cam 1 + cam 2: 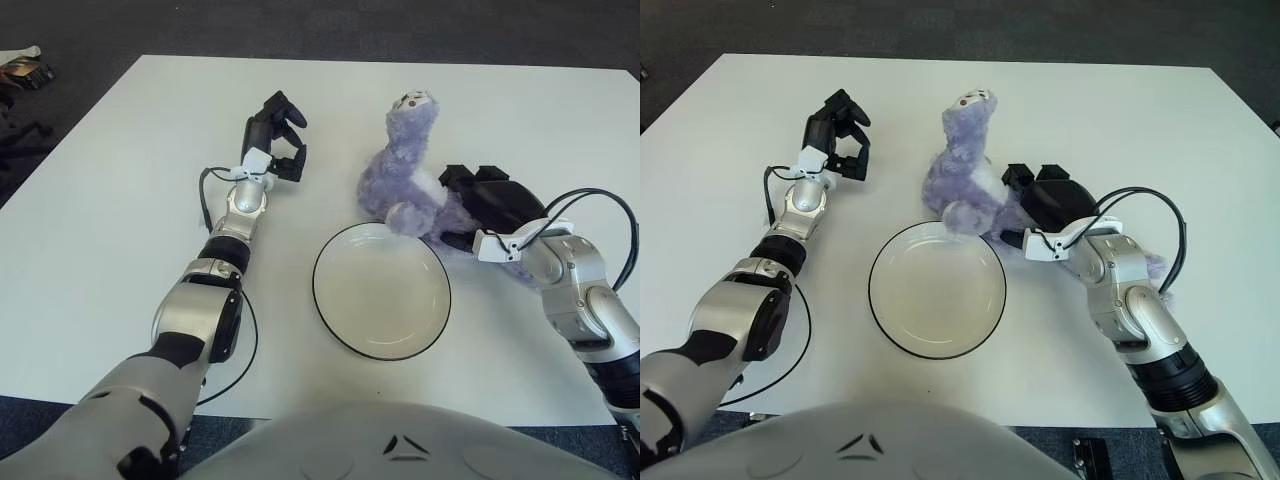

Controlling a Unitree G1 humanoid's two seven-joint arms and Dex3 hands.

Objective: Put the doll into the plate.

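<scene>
A purple plush doll point(408, 170) with a long neck sits upright just beyond the far right rim of a white plate with a dark rim point(326, 307). My right hand point(478, 205) is closing around the doll's body from the right side, its black fingers over the plush back. The doll's tail runs out under my right forearm. In the right eye view the doll point(965, 165) and the hand point(1040, 200) show the same pose. My left hand point(277, 140) shows left of the doll, fingers curled and holding nothing.
The white table point(100, 200) spreads around everything, with its front edge near my body. A black cable point(205, 200) loops beside my left forearm. Dark floor lies beyond the table's far edge, with small clutter point(20, 70) at the far left.
</scene>
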